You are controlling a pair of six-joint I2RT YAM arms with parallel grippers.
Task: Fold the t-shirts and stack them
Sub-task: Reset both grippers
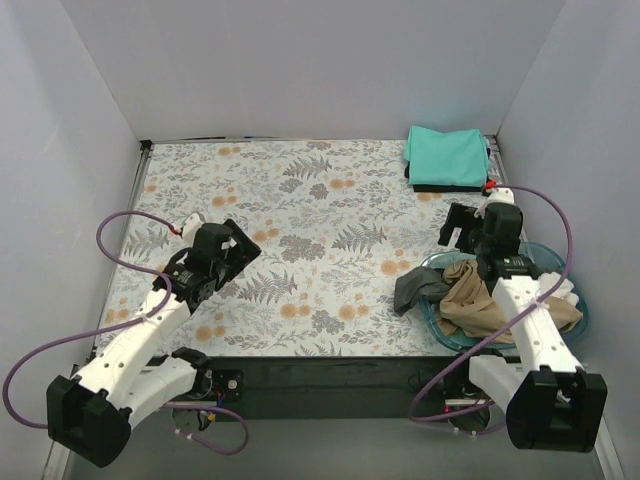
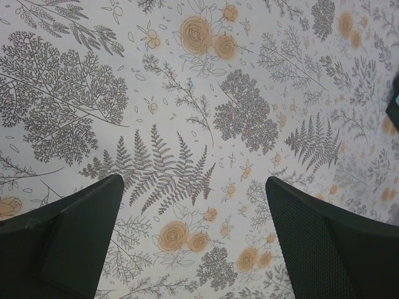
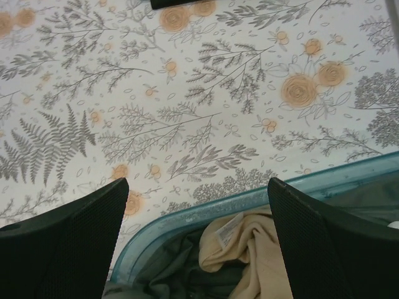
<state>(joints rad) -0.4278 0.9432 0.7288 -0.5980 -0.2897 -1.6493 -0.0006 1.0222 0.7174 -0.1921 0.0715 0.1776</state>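
Note:
A folded bright teal t-shirt [image 1: 447, 155] lies on a folded black t-shirt [image 1: 447, 187] at the table's far right corner. A tan t-shirt [image 1: 480, 300] and a dark grey t-shirt [image 1: 420, 289] lie crumpled in the blue basket [image 1: 432, 318] at the near right; a white one [image 1: 566, 291] peeks out behind the right arm. My right gripper [image 1: 459, 228] is open and empty above the basket's far rim. In the right wrist view [image 3: 196, 212] the tan shirt [image 3: 249, 249], its label up, and the grey shirt [image 3: 168, 268] lie below. My left gripper [image 1: 238, 248] is open and empty over the tablecloth [image 2: 193, 212].
The floral tablecloth [image 1: 300, 210] covers the table between the arms. White walls enclose the table on three sides. The basket rim [image 3: 206, 208] curves just under my right gripper. A dark edge of the black shirt [image 3: 171, 3] shows at the top of the right wrist view.

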